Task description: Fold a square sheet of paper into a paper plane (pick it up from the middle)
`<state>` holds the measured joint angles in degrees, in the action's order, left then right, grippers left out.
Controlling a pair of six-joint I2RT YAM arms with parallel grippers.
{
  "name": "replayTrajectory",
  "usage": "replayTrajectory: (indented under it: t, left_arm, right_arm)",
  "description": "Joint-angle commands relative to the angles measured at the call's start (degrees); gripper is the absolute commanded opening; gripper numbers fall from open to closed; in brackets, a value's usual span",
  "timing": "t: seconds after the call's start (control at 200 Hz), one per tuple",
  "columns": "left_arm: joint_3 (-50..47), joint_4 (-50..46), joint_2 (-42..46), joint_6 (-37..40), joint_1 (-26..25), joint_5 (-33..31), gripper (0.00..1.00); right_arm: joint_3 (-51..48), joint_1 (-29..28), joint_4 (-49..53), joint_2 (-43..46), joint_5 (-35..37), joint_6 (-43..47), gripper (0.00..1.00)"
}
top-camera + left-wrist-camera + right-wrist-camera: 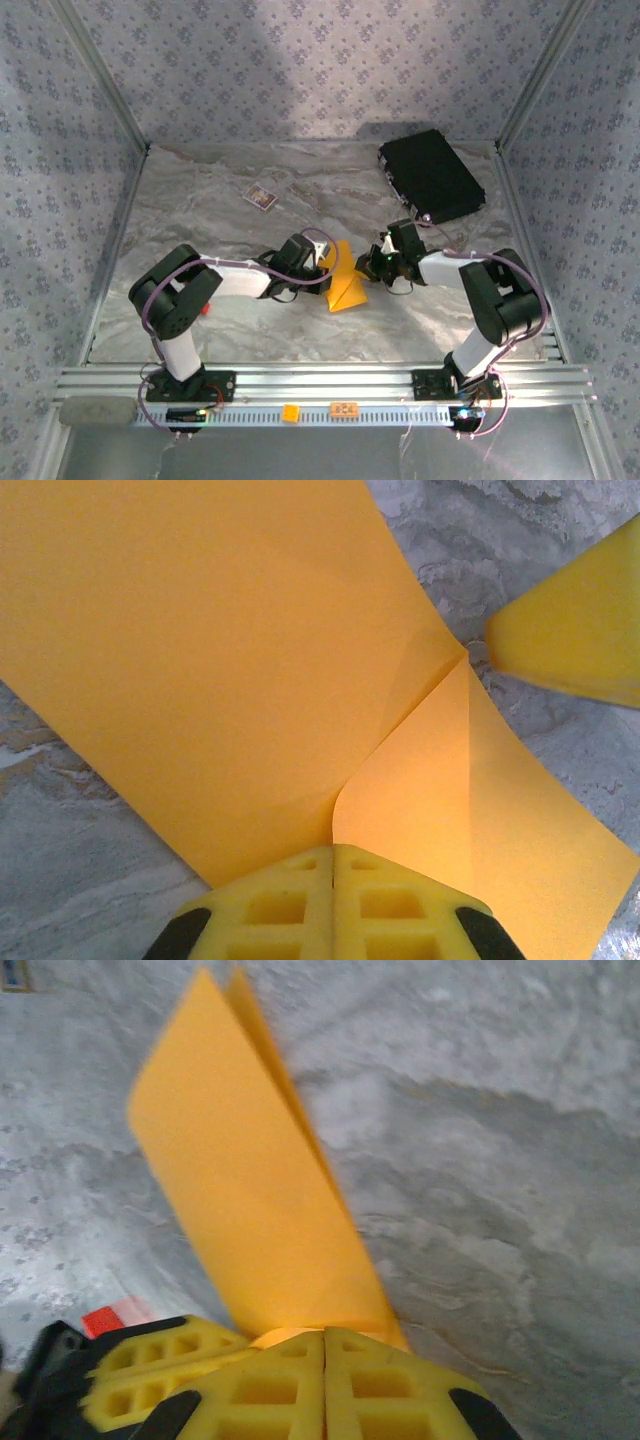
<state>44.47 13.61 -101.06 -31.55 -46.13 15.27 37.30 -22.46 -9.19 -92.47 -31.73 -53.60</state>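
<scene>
1. While both arms reach inward from the near edge of the counter (250, 330), the square sheet of paper (345, 285) lies between their hands at mid-counter. It is creased into a smaller, partly folded shape.
2. Left hand (322, 262): clenched, fingers pressed together. Its wrist view shows a raised fold of the sheet running straight into the seam between the fingertips. It is judged to be pinching the paper there.
3. Right hand (378, 266): clenched likewise. Its wrist view shows the sheet standing on edge, two leaves close together, rising from right at the fingertips. Whether paper is caught between them cannot be confirmed.
4. Governing relation: the sheet's long axis runs near to far, across the line joining the two hands. The left hand touches its left side and the right hand is at its right, so both are about equally near.
5. View differences: the overhead view gives the layout of both hands but not the grip. The left wrist view reveals the centre crease and spread flaps. The right wrist view reveals the upright leaves.
6. Farther back: a small card (261, 197) and a black case (432, 177), both well apart from the work.
</scene>
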Motion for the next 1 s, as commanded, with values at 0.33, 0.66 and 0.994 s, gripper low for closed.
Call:
replayTrajectory:
  t: [0.33,0.66,0.994]
  left_arm:
    - [-0.98,-1.82,-0.11,0.09,0.1,0.76,0.0]
    - [-1.17,-1.97,0.16,0.1,0.16,0.79,0.0]
    - [-0.85,-1.83,-0.44,0.0,0.16,0.97,0.0]
  right_arm:
    - [-1.0,-0.32,-2.26,-6.67,0.01,-0.07,0.07]
    - [0.47,-0.6,1.72,1.42,-1.67,1.79,0.08]
    - [-1.4,-5.75,-2.99,0.04,-3.52,-1.49,0.08]
